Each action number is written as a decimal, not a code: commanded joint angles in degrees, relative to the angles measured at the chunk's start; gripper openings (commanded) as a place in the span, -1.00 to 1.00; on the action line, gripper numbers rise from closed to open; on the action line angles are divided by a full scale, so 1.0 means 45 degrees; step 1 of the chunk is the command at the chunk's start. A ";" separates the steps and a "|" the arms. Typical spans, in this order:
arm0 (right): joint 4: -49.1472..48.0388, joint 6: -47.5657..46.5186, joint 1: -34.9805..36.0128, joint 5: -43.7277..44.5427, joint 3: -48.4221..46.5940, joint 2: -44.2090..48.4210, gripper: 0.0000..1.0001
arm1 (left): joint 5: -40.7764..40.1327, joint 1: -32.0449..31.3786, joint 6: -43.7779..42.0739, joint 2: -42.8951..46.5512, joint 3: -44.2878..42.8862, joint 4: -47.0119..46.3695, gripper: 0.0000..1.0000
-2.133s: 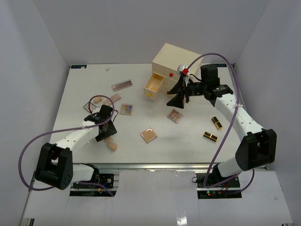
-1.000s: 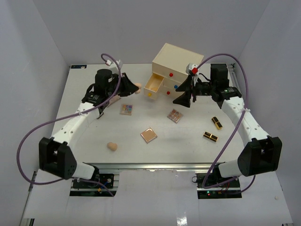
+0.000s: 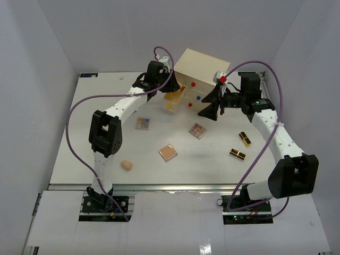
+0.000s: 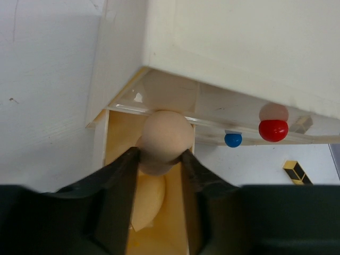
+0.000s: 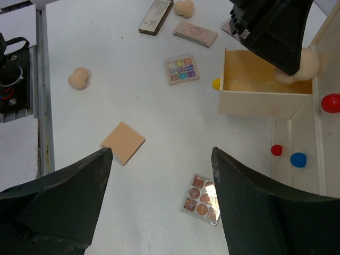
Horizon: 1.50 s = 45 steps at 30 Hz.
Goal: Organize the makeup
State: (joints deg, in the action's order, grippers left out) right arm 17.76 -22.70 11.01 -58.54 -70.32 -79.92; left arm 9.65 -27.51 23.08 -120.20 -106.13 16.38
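My left gripper (image 3: 160, 89) is opening to let go of a tan egg-shaped sponge (image 4: 167, 135) over the open bottom drawer (image 3: 173, 100) of the cream chest (image 3: 197, 68). Another sponge (image 4: 146, 196) lies inside that drawer. My right gripper (image 3: 209, 109) is open and empty, hovering right of the drawer above a brown-toned palette (image 5: 202, 192). A peach compact (image 3: 168, 152), a colourful palette (image 3: 142, 123) and a loose sponge (image 3: 127, 165) lie on the table. Two black-and-gold lipstick tubes (image 3: 245, 138) lie at the right.
In the right wrist view two more flat palettes (image 5: 195, 33) and a sponge (image 5: 184, 7) lie left of the chest, hidden under my left arm in the top view. The chest's red knob (image 4: 273, 130) and blue knob (image 4: 232, 139) face the table.
My left arm has carried a sponge from the left side of the table across to above the open drawer. My right gripper has drawn back a little to the right, still open.
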 commanded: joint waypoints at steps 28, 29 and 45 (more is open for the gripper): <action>0.2231 -0.3391 0.6395 0.3235 -0.1260 -0.2018 0.69 | 0.0946 0.3306 -0.2182 1.0927 1.0368 -0.0437 0.64; 0.2212 -0.3363 0.7220 0.3940 -0.1539 -0.2327 0.70 | 0.0669 0.3726 -0.2044 1.1780 1.0940 -0.0694 0.71; 0.1286 0.3059 1.2385 0.9201 -0.7174 -0.9395 0.73 | -0.7761 0.5898 -0.0792 1.8241 1.5638 -0.1863 0.96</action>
State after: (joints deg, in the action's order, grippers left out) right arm 23.36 -17.68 66.43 -21.01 -96.43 -117.17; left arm -14.52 -1.47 18.38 -41.21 -36.11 9.32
